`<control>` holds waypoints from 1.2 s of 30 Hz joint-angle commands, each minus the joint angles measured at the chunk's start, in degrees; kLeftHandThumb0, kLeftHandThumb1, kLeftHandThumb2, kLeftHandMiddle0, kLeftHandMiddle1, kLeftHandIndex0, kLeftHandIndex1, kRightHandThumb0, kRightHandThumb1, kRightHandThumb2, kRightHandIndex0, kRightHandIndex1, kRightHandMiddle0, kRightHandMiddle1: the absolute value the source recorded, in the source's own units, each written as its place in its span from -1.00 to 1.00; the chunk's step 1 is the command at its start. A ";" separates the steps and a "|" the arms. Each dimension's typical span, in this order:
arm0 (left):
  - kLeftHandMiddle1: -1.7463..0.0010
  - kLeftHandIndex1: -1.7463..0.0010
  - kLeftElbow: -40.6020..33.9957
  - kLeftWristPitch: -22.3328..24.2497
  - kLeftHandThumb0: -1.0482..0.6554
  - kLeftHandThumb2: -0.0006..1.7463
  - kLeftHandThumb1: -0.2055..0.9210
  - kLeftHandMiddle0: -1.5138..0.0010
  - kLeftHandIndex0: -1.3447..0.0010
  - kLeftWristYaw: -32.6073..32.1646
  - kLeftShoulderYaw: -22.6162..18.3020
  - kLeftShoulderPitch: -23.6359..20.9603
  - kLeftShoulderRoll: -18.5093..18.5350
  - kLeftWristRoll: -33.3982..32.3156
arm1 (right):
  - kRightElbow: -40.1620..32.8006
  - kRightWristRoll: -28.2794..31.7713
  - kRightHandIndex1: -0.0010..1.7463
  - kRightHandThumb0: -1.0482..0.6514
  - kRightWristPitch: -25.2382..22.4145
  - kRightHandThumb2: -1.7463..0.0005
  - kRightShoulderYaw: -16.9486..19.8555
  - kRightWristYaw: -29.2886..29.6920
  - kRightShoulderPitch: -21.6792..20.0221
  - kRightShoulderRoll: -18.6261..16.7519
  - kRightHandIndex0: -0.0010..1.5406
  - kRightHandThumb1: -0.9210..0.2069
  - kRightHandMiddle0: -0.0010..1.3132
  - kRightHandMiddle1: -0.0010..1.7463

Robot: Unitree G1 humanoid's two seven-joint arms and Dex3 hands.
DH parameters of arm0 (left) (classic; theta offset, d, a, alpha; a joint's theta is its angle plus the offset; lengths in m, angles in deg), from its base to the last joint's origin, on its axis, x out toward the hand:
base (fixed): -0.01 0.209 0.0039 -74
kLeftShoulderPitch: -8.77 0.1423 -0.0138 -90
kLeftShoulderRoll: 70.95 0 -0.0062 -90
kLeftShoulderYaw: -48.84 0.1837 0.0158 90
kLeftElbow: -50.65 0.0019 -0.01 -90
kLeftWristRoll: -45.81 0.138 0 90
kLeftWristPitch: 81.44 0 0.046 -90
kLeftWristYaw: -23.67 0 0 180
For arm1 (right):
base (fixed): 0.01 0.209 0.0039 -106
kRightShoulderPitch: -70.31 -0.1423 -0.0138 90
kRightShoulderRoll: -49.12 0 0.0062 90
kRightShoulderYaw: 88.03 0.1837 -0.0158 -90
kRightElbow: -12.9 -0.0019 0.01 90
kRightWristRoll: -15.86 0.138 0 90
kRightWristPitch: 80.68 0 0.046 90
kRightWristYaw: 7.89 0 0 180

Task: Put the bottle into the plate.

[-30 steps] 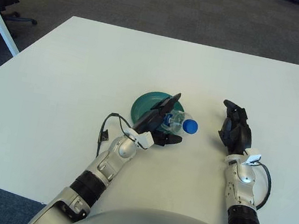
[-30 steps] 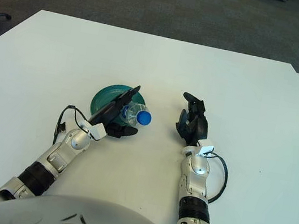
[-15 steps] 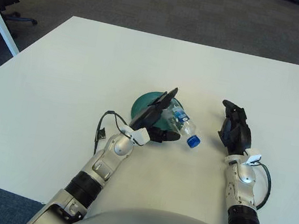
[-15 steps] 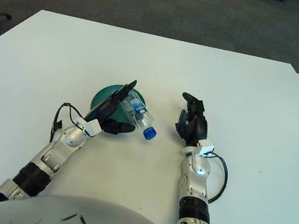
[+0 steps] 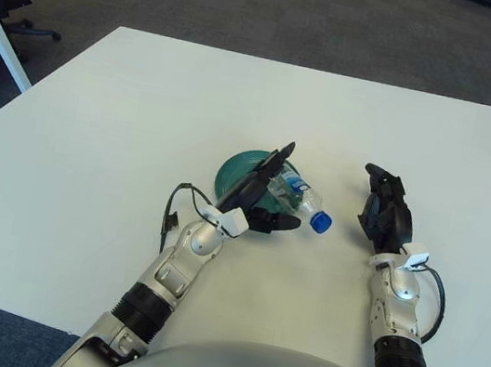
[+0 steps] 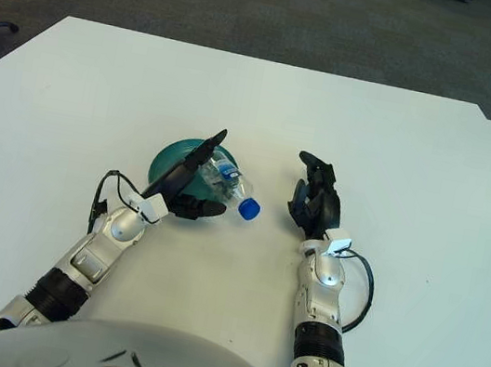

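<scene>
**Bottle tips back toward the plate, cap end hanging outside the rim**

While the left hand (image 5: 263,201) stands open beside the clear water bottle (image 5: 298,198), the angle is shifting again. A second ago the blue cap (image 5: 320,221) faced almost straight at the camera; half a second ago it had swung down and out to the right, dipping toward the table; now it has come up a touch and pulled in closer to the hand. So the bottle is rocking loose, not held.

For the task, that reads as unfinished business. The bottle lies tilted on its side beside the open hand, its base end over the near-right edge of the green plate (image 5: 234,168), its neck and cap out past the rim over the white table (image 5: 123,125). Just where the base touches the plate I cannot tell; the hand hides it. My call: the fingers have already let go of it over the dish, and it may roll off the rim.

Pose now: the left forearm runs up from the lower left, wrist cocked, one long finger standing up along the far side of the bottle and the others curled underneath, without pinching the body between them. The right hand (image 5: 381,216) shows to the right of the bottle, well apart, idle, fingers loosely curled and holding nothing.
</scene>
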 commanded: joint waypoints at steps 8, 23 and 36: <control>1.00 1.00 4.43 -3.91 -1.00 -0.74 1.00 1.00 1.00 -0.56 -1.43 0.01 -0.61 -2.73 | 5.23 0.03 -0.75 -0.65 -4.95 0.14 0.04 0.23 3.47 -0.28 -0.56 -1.00 -1.00 -0.05; 1.00 1.00 14.52 -14.37 -1.00 -0.68 1.00 1.00 1.00 -5.99 -2.51 -3.62 -1.91 -0.93 | 7.84 -0.34 -0.75 -0.68 -3.94 0.11 0.23 0.25 1.95 0.55 -0.57 -1.00 -1.00 -0.07; 1.00 1.00 17.90 -17.12 -1.00 -0.59 1.00 1.00 1.00 -8.56 -2.74 -4.95 -2.72 0.84 | 8.80 -0.27 -0.75 -0.67 -4.00 0.09 0.29 0.05 1.38 1.39 -0.58 -1.00 -1.00 -0.08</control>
